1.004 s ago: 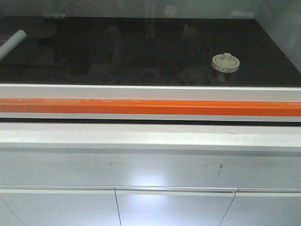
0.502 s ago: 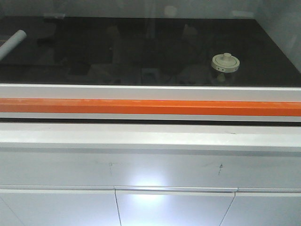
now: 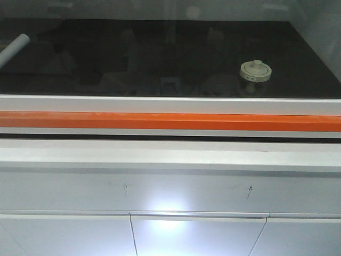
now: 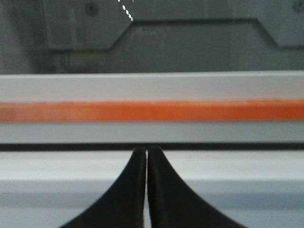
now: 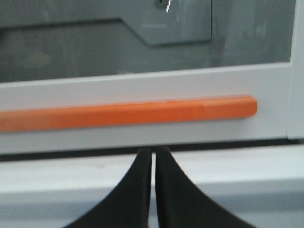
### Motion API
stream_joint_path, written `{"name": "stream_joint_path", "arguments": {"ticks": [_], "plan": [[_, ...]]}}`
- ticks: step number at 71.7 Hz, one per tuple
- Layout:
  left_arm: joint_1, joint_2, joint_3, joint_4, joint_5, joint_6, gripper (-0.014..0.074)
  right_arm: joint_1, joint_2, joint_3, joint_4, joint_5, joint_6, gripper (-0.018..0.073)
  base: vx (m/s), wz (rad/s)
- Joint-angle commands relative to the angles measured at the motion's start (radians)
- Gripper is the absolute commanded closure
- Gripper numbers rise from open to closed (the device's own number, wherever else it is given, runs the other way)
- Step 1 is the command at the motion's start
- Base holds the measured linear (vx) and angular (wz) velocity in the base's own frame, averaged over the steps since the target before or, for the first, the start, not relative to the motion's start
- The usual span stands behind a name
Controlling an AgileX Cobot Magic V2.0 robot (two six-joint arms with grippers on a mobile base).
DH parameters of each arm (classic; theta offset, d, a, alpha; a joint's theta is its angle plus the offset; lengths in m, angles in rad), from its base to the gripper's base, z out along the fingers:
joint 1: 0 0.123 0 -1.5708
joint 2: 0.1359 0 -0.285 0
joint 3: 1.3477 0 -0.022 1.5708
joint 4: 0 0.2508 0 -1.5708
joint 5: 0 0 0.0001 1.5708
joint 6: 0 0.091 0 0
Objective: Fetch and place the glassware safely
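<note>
Round white lid [image 3: 256, 71] sits unmoved on dark worktop [image 3: 160, 53]

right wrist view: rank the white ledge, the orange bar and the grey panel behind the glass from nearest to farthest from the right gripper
From the right gripper:
1. White flat ledge, directly beneath it.
2. Long orange bar, ahead, across the middle.
3. Grey angular panel, behind the glass pane, at the top.
</note>
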Motion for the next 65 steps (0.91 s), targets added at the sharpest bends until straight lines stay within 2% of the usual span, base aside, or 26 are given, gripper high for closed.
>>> {"name": "stream_joint_path", "arguments": {"ticks": [1, 9, 19, 29, 43, 52, 65], "plan": [[-0.001, -0.012, -0.007, -0.009, -0.207, -0.047, 0.0603, -0.004, -0.013, 0.006, -0.001, -0.194, -0.009, 0.0563, 0.0, 0.0], [-0.001, -0.008, -0.088, -0.008, -0.244, -0.051, 0.0603, -0.004, -0.013, -0.062, -0.001, -0.212, -0.009, 0.0563, 0.0, 0.0], [-0.001, 0.05, -0.256, -0.008, -0.204, -0.051, 0.0603, -0.004, 0.01, -0.21, -0.004, -0.181, -0.012, 0.0563, 0.0, 0.0], [-0.001, 0.199, -0.464, 0.002, -0.169, -0.049, 0.0603, -0.004, 0.105, -0.392, -0.021, -0.162, -0.012, 0.0563, 0.0, 0.0], [-0.001, 0.47, -0.705, 0.0, -0.144, -0.049, 0.0603, -0.004, 0.339, -0.61, -0.105, -0.161, -0.023, 0.0563, 0.0, 0.0], [-0.001, 0.605, -0.782, 0.0, -0.115, -0.049, 0.0603, -0.004, 0.485, -0.671, -0.105, -0.163, -0.004, 0.0563, 0.0, 0.0], [-0.001, 0.698, -0.787, -0.001, -0.074, -0.051, 0.0603, -0.004, 0.639, -0.666, -0.104, -0.194, -0.003, 0.0563, 0.0, 0.0]]}}
